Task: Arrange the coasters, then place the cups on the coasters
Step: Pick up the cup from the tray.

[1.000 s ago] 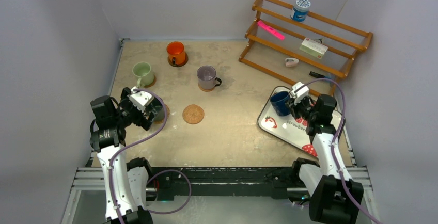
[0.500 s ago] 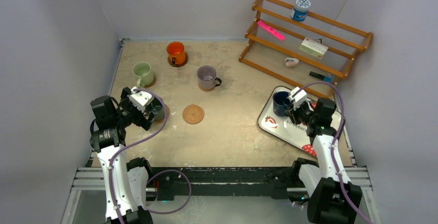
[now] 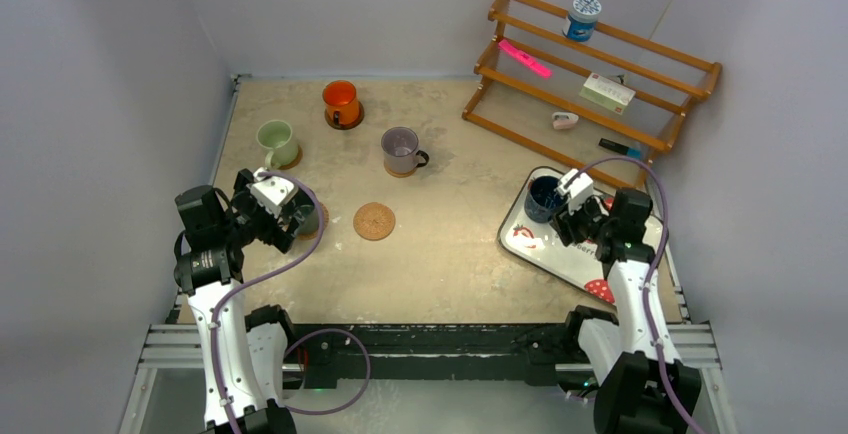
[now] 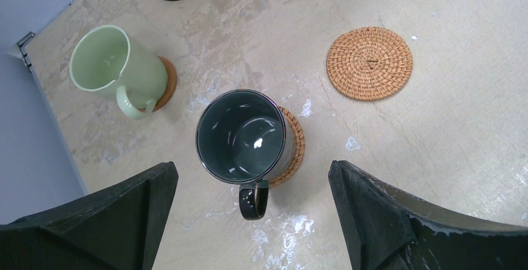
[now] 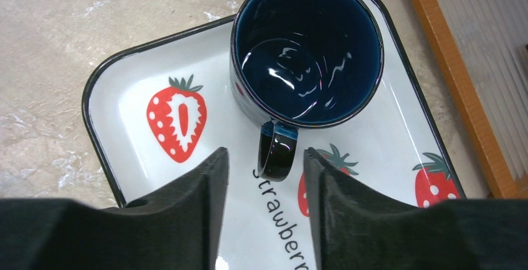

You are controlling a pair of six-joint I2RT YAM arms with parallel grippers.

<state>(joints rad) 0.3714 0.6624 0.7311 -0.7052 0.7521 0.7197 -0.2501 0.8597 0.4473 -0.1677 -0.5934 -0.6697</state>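
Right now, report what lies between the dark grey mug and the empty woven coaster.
Bare tabletop only, between the dark grey mug and the empty woven coaster; the left wrist view shows it.

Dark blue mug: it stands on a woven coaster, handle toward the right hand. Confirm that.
Wrong. The dark blue mug stands on the strawberry tray instead, as the right wrist view shows. Its handle does face the right hand.

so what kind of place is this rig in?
Probably a lab test booth, not a home: plain white walls box in a scuffed table, the arms bolt to a metal frame, and a wooden rack holds odd props.
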